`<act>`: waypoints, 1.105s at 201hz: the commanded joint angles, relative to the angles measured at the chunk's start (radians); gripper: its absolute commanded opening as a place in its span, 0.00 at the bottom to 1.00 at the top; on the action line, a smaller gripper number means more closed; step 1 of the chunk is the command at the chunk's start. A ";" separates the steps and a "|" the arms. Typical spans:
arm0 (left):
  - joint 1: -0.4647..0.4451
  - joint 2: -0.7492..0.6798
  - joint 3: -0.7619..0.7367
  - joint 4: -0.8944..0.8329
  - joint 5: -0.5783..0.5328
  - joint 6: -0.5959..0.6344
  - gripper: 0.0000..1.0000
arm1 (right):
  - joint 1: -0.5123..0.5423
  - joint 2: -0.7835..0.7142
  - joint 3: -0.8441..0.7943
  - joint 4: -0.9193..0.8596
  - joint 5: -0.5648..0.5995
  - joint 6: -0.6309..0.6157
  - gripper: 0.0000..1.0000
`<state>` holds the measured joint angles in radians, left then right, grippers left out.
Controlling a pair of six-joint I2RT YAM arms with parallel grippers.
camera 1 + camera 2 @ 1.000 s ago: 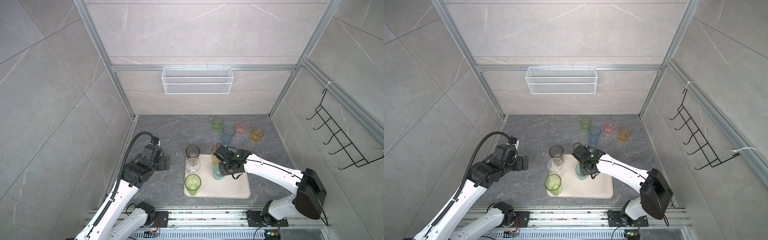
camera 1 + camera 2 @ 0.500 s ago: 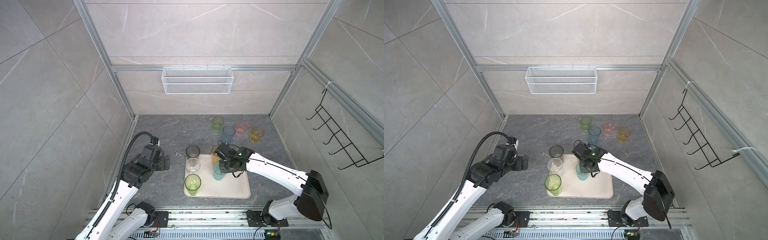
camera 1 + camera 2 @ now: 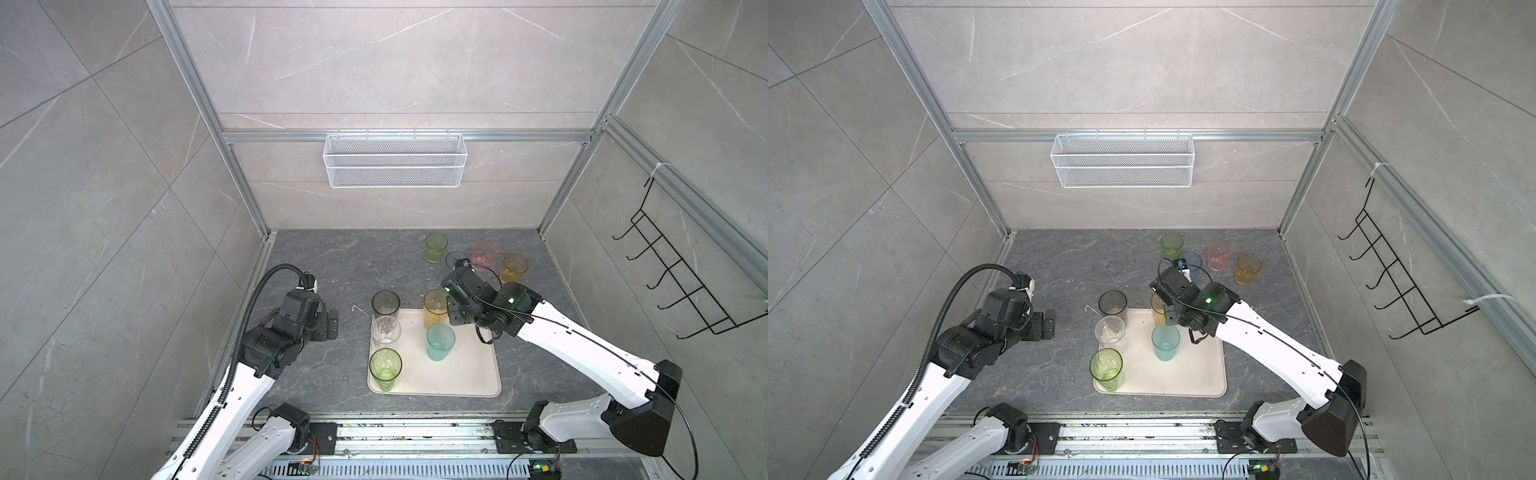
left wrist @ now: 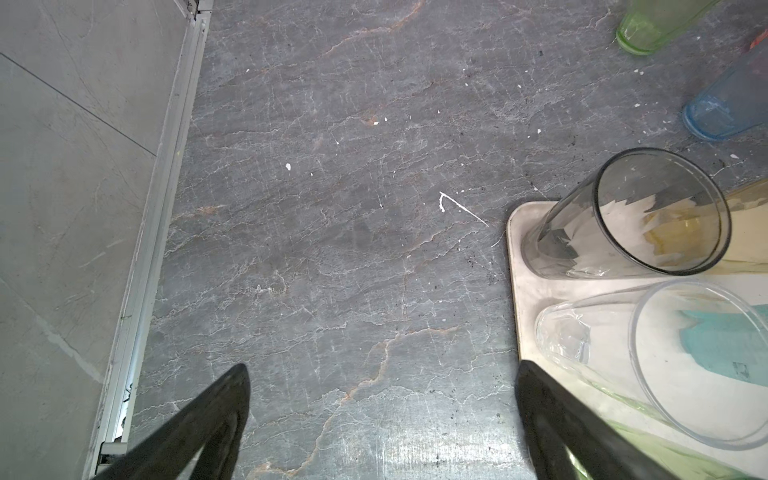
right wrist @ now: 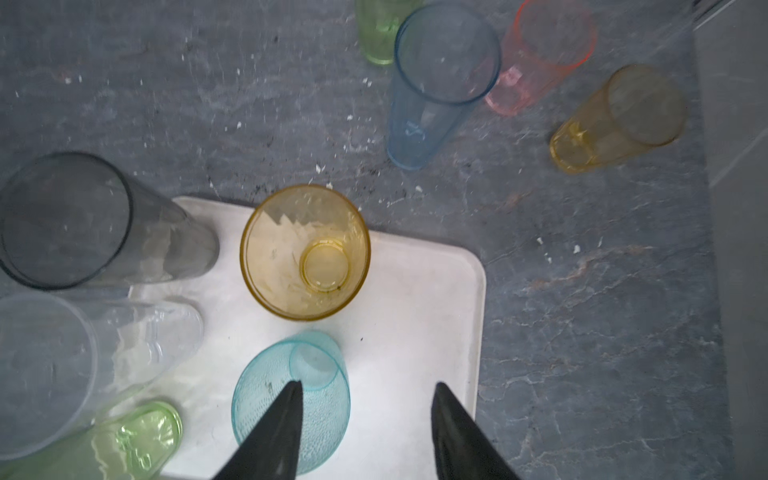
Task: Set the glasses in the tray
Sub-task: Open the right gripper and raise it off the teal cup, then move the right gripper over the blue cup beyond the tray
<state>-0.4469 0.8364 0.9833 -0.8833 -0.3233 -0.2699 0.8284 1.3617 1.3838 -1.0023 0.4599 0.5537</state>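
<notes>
- Tray (image 5: pixel 415 311) under right gripper (image 5: pixel 368 385), five upright inside: smoky tumbler (image 5: pixel 66 220), clear tumbler (image 5: pixel 137 345), near green tumbler (image 5: pixel 137 436), near amber tumbler (image 5: pixel 305 253), teal tumbler (image 5: pixel 324 407).
- Right jaws parted, clamping nothing, teal tumbler below them.
- Ahead of those jaws, off-tray: far green tumbler (image 5: pixel 380 33), blue tumbler (image 5: pixel 440 83), pink tumbler (image 5: pixel 544 54), far amber tumbler (image 5: pixel 615 120).
- Left gripper (image 4: pixel 383 366) jaws spread wide, empty, beside tray corner.

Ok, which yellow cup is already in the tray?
The amber glass at the tray's far edge, beside the smoky grey glass. The other amber glass stands off the tray, near the pink glass.
</notes>
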 commanded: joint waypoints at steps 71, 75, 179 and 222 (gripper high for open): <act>0.005 -0.074 -0.027 0.102 0.021 0.029 0.99 | -0.238 0.102 0.172 0.134 -0.006 -0.168 0.60; 0.005 -0.073 -0.028 0.104 0.020 0.030 1.00 | -0.253 0.111 0.176 0.139 -0.018 -0.170 0.60; 0.005 -0.006 -0.017 0.110 -0.056 0.053 1.00 | -0.469 0.397 0.278 0.206 -0.222 -0.147 0.60; 0.005 -0.006 -0.023 0.119 -0.065 0.058 0.99 | -0.513 0.480 0.303 0.218 -0.272 -0.132 0.60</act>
<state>-0.4461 0.8349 0.9546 -0.7982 -0.3599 -0.2348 0.3317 1.7996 1.6485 -0.8017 0.2306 0.4026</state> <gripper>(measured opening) 0.994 0.599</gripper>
